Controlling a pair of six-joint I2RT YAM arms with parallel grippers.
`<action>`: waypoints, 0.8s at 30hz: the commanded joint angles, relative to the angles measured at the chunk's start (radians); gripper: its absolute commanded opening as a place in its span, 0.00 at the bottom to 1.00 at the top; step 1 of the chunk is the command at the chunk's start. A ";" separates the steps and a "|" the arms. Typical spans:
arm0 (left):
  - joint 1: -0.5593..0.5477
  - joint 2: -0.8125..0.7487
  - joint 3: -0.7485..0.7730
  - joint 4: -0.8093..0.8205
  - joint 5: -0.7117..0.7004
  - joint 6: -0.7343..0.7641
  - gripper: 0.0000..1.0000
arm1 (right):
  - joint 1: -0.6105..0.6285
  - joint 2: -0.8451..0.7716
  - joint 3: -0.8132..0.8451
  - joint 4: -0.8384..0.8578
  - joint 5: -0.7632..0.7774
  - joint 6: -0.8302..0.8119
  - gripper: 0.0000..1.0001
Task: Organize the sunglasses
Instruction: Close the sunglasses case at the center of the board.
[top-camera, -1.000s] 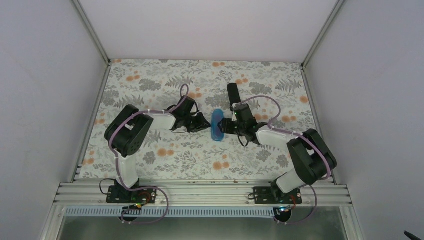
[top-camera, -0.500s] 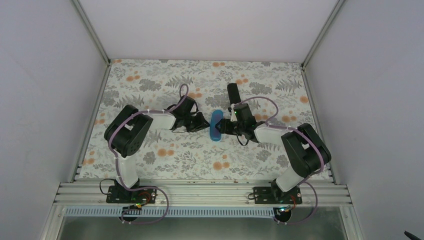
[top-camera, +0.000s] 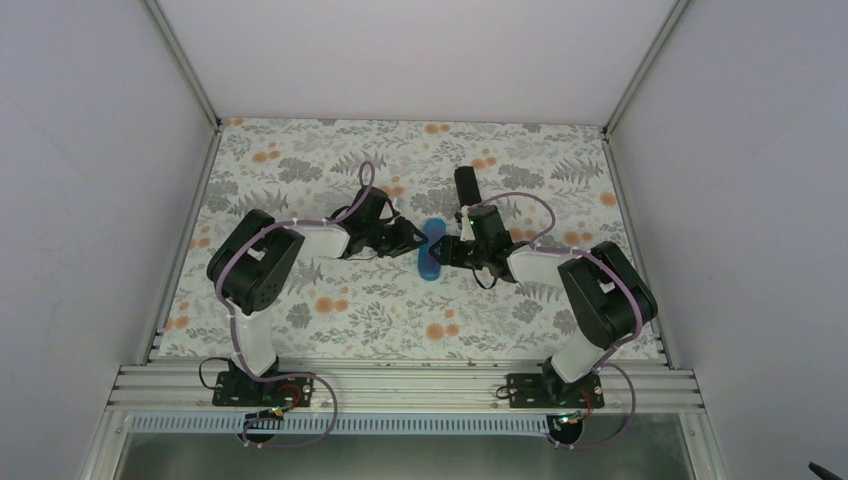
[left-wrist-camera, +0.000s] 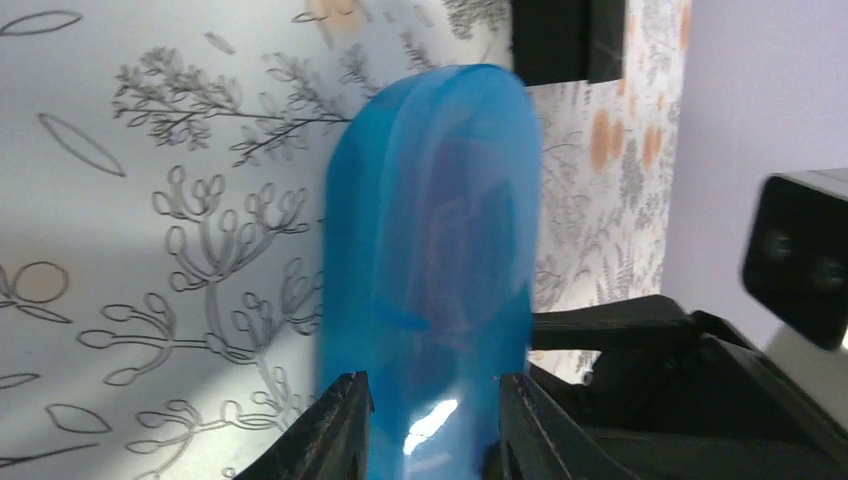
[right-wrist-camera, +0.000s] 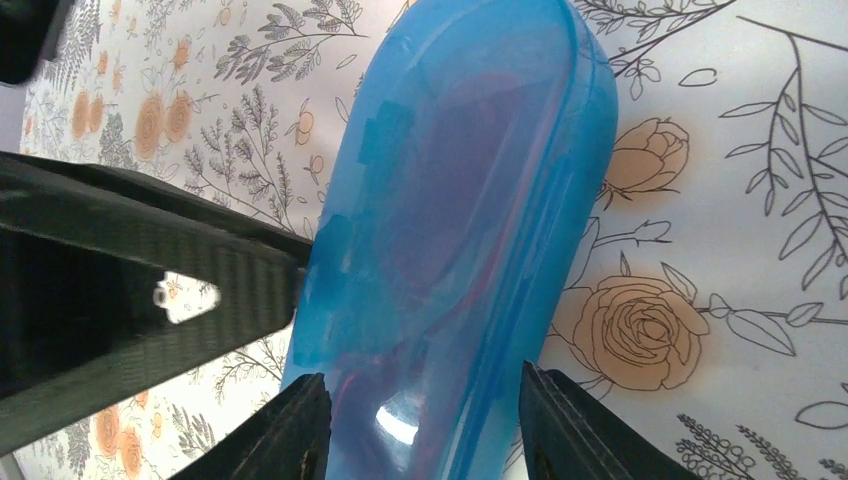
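Observation:
A glossy blue oval case (top-camera: 432, 250) lies mid-table between the two arms. The sunglasses (right-wrist-camera: 470, 290) show only as pink-red streaks through the translucent shell. My right gripper (right-wrist-camera: 420, 425) is shut on the case (right-wrist-camera: 470, 180) from the right, a finger on each long side. My left gripper (left-wrist-camera: 433, 425) comes in from the left. It stands open, with its fingers (left-wrist-camera: 345, 425) at the far half of the case (left-wrist-camera: 430, 220). In the top view the left gripper (top-camera: 413, 240) and the right gripper (top-camera: 449, 250) sit on opposite sides of the case.
A black upright block (top-camera: 465, 186) stands just behind the right gripper, and it also appears beyond the case as a black block (left-wrist-camera: 560, 40). The floral tablecloth (top-camera: 300, 160) covers the table, with white walls on three sides.
The left gripper has opened and risen a little. The right gripper has narrowed slightly on the case, which has shifted a little to the left.

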 joint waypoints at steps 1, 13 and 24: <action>-0.006 0.044 0.033 -0.091 0.017 0.034 0.31 | -0.012 0.057 -0.029 -0.126 0.067 -0.006 0.49; -0.006 0.048 0.047 -0.158 -0.012 0.055 0.25 | -0.017 0.033 -0.017 -0.133 0.089 -0.017 0.49; 0.051 -0.227 0.140 -0.334 -0.372 0.113 0.52 | 0.095 -0.095 0.179 -0.441 0.442 -0.021 0.84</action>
